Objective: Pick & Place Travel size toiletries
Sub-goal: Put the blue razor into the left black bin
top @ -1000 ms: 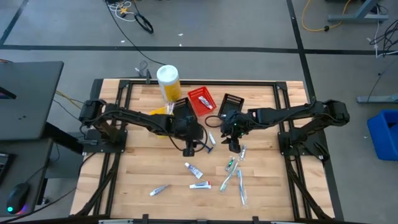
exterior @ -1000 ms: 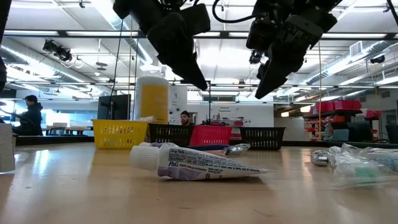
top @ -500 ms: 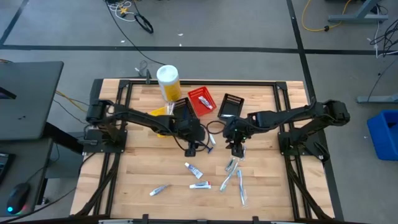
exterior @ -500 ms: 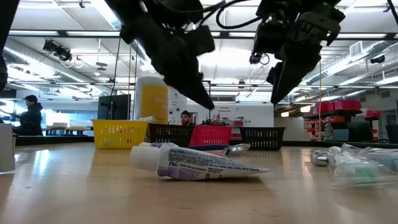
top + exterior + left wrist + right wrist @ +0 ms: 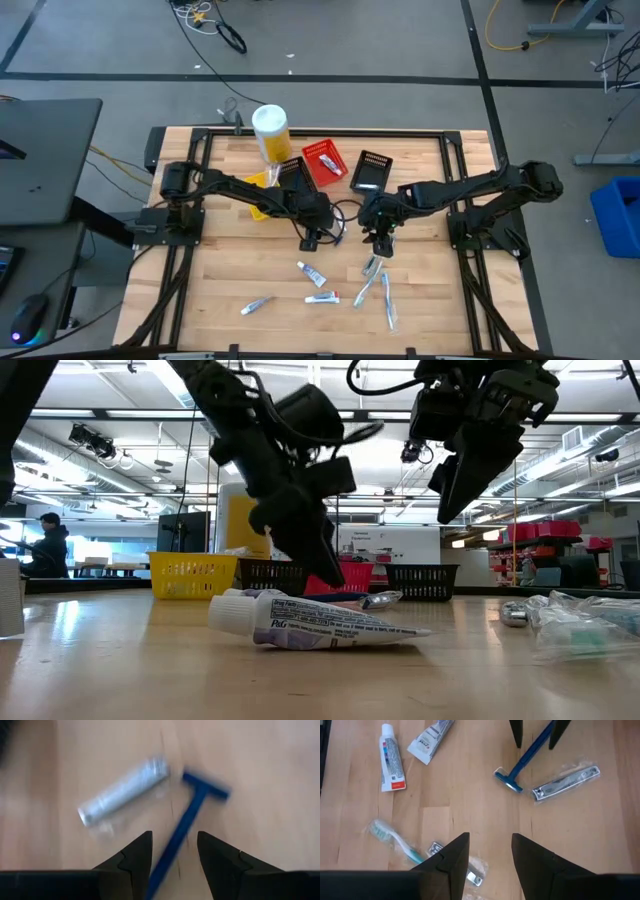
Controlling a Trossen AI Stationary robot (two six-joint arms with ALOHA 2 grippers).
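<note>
Lowered since before, the left gripper [image 5: 174, 851] straddles the blue razor [image 5: 192, 815] handle, fingers [image 5: 135, 855] spread, ungrasped

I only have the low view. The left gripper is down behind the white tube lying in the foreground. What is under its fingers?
Observer: A dark blue plastic razor lies on the wood. Its handle runs through the gap of the left gripper, which is open.
Operator: Anything crowding that pick?
Observer: Yes, a silvery wrapped nail clipper lies just beside the razor's head, outside the fingers.
Operator: And the right gripper?
Observer: The right gripper is open and holds nothing. It hangs over the table with a green-bristled toothbrush lying near it.
</note>
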